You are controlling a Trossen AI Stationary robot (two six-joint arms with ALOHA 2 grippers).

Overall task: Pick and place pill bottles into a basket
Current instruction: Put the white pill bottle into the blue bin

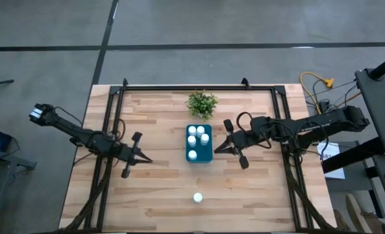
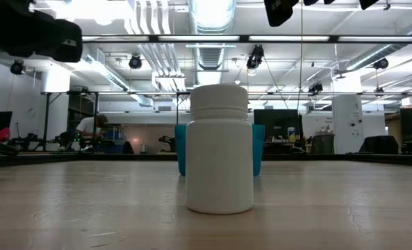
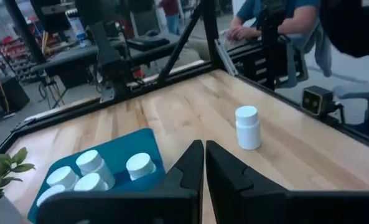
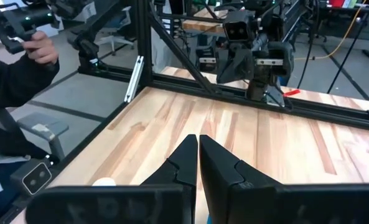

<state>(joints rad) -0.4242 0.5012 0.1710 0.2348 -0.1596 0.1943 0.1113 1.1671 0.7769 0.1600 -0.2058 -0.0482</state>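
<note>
Basket (image 1: 199, 144) contents are partly hidden: bottles (image 1: 196, 135) are seen inside, one bottle (image 1: 197, 197) outside. Left gripper (image 1: 148, 160) and right gripper (image 1: 215, 151) are pressed together, empty.

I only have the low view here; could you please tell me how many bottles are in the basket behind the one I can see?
Observer: Five bottles lie in the basket, counted from the high view.
Operator: Thank you. Are any other bottles loose on the table?
Observer: No, only that loose bottle, upright and well apart from the basket.
Operator: And where are the grippers?
Observer: The left gripper is left of the basket, and the right gripper is close by its right side. Both are shut and empty.
</note>
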